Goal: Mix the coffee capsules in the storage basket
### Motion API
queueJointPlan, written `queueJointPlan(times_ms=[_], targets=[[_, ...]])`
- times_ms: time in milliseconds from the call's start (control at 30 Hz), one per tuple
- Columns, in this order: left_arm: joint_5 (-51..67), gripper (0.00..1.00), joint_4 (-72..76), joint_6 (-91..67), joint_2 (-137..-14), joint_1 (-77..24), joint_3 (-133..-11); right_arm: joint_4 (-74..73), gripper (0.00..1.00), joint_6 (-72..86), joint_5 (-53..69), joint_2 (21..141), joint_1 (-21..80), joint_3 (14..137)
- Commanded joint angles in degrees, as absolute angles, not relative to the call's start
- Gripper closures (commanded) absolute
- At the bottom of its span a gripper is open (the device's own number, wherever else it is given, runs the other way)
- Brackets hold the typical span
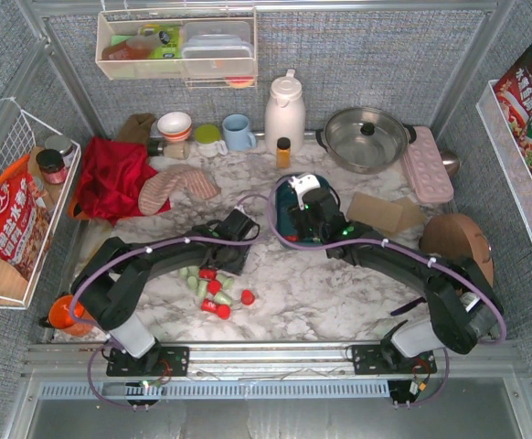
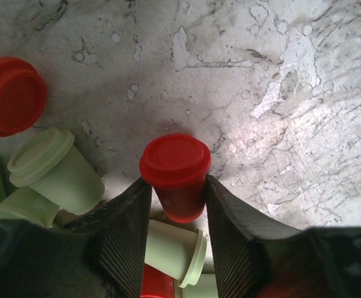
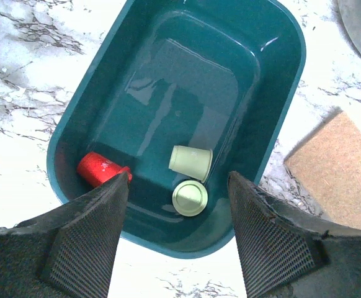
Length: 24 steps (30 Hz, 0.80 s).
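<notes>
Red and mint green coffee capsules point(image 1: 213, 288) lie loose on the marble table in front of the left arm. My left gripper point(image 1: 222, 263) is low over this pile. In the left wrist view it point(image 2: 177, 181) is closing on a red capsule point(image 2: 174, 162), with more green capsules point(image 2: 56, 171) and a red one point(image 2: 10, 94) beside and under it. The teal storage basket point(image 1: 284, 224) sits mid-table. My right gripper point(image 1: 303, 206) hovers over it, open and empty point(image 3: 177, 177). The basket point(image 3: 187, 81) holds one red capsule point(image 3: 97, 167) and two green ones point(image 3: 191, 160).
A red cloth point(image 1: 111, 178) and a striped mitt point(image 1: 175, 187) lie back left. A white thermos point(image 1: 284, 114), a pot point(image 1: 367, 137), a pink tray point(image 1: 428, 165) and cups stand at the back. A cardboard piece point(image 1: 380, 212) lies right of the basket. An orange object point(image 1: 65, 313) sits near left.
</notes>
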State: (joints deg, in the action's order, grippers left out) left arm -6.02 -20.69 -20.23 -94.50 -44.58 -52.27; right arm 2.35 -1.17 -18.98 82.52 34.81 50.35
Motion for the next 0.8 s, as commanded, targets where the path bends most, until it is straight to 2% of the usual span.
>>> queueJointPlan(times_ms=[0,133,267,400,600,667,767], targets=[[-8.85,0.54,-20.33,-20.37,-94.78,-44.52,-52.81,3.25,0.31,-0.42,-18.22,81.63,34.89,50.36],[-9.98,0.74,-17.18,-18.65,-92.47,-44.47,-51.81,3.49,0.31,0.31,-16.74,80.94,34.97,50.03],[-9.3,0.83,-12.41,-14.93,-87.63,-44.47,-49.84,4.12,0.31,1.62,-13.06,80.06,34.94,49.58],[-8.01,0.84,-1.81,-11.57,-77.74,-44.48,-42.94,9.05,0.3,3.6,-1.16,77.65,34.85,47.15],[3.08,0.84,27.72,-4.39,-58.18,-44.73,-22.18,14.51,0.16,7.88,21.68,79.1,34.98,47.56],[5.97,0.82,37.06,-2.22,-53.54,-44.98,-16.63,15.75,0.14,9.38,25.12,80.02,35.2,48.01],[8.53,0.77,42.41,0.63,-49.7,-45.45,-12.27,17.68,0.11,11.36,27.91,80.57,35.53,48.06]])
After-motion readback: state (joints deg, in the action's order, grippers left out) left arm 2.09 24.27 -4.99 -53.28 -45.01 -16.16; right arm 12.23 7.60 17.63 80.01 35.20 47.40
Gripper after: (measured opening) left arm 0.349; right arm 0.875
